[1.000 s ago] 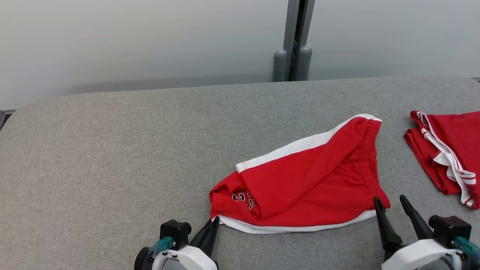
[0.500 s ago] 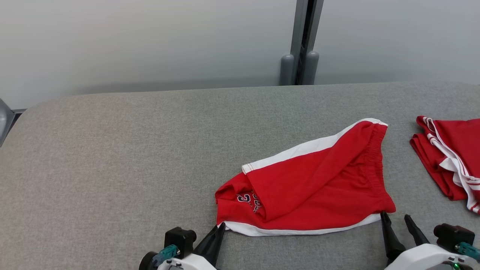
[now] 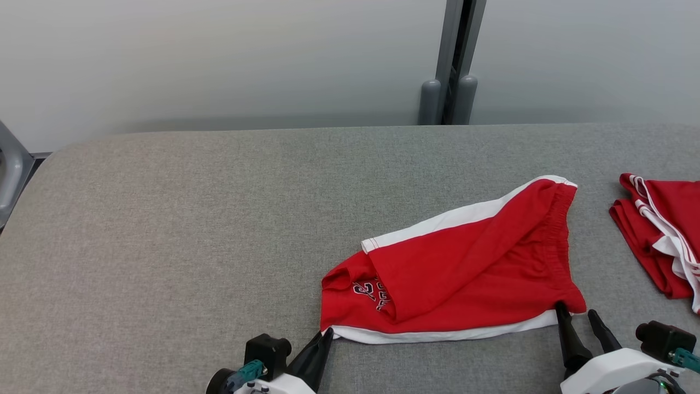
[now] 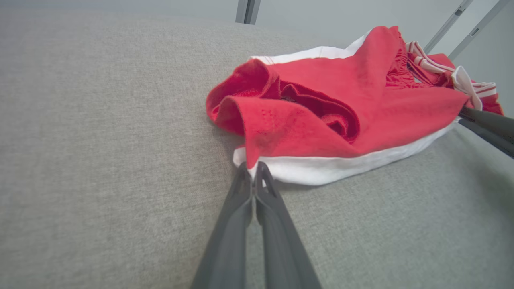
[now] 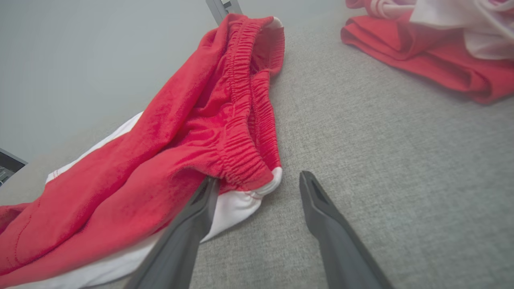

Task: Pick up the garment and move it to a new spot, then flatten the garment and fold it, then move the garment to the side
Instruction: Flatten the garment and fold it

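Grey fabric covers the table [image 3: 164, 219] in front of a pale wall, and the red shorts [image 3: 465, 273] lie crumpled on its near right part. The elastic waistband faces the robot's right and the leg openings face its left. One leg is bunched over itself, hiding part of a printed number.

The left gripper [image 3: 327, 335] has its jaws pressed together on the near white-trimmed hem corner. In the left wrist view the fabric point seems to run down between the fingertips [image 4: 243, 172], so I judge this a pinch rather than a mere touch. The right gripper [image 3: 575, 309] stands wide open at the opposite near corner. One finger is against the white edge below the waistband and the other rests over bare table, so nothing is clamped there yet.

The placing makes sense: a corner in each gripper would let both arms lift the shorts together and spread them taut, which would undo the bunched leg. A second red garment [image 3: 661, 241] sits well apart at the far right, likely a pile to keep clear of
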Available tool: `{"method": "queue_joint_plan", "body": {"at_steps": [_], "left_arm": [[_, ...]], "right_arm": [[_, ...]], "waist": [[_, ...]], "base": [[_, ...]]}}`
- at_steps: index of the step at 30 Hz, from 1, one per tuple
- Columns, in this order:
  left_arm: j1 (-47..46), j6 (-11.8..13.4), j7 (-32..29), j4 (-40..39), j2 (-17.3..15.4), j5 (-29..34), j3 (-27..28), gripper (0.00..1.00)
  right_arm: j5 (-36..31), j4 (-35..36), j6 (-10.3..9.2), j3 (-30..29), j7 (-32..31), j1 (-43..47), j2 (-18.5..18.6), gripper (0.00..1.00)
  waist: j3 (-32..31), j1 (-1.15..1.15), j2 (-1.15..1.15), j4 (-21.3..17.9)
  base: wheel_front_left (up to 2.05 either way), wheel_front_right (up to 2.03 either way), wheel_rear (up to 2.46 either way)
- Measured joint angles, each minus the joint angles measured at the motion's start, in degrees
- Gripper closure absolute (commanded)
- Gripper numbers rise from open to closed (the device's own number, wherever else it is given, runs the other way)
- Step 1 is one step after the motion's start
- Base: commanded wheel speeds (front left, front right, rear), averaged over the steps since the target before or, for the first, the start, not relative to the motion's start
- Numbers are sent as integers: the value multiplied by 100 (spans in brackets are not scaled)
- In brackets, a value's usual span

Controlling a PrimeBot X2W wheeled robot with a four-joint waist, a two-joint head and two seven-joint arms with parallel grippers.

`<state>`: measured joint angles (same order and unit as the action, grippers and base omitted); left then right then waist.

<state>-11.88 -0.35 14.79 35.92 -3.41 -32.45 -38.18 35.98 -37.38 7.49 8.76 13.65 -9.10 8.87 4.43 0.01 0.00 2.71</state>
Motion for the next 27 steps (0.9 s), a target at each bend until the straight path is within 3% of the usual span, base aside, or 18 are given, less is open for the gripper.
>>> {"method": "queue_joint_plan", "body": {"at_steps": [5,6,10,20,23,27], "left_arm": [[30,10,-41,-11,0,0,-58,100],[31,11,-41,-15,0,0,-65,100],[54,24,-48,-34,-23,-1,-85,100],[92,24,-143,-175,-133,-90,-114,100],[126,-130,-252,-388,-163,-289,-62,100],[248,-544,-676,-990,-193,-970,25,100]], "right_arm": [[311,-68,0,109,52,-57,49,0],[352,-81,0,144,57,-76,70,44],[476,-162,0,312,77,-96,158,100],[593,64,0,639,121,-129,436,100],[533,276,0,690,126,-137,569,100],[487,680,0,777,64,-252,773,100]], "waist": [[-10,-1,0,43],[-10,0,0,52],[-10,0,0,72],[-110,-1,0,77],[-185,0,0,65],[-300,-1,0,59]], "base": [[0,0,0],[0,0,0],[0,0,0],[0,0,0],[0,0,0],[0,0,0]]}}
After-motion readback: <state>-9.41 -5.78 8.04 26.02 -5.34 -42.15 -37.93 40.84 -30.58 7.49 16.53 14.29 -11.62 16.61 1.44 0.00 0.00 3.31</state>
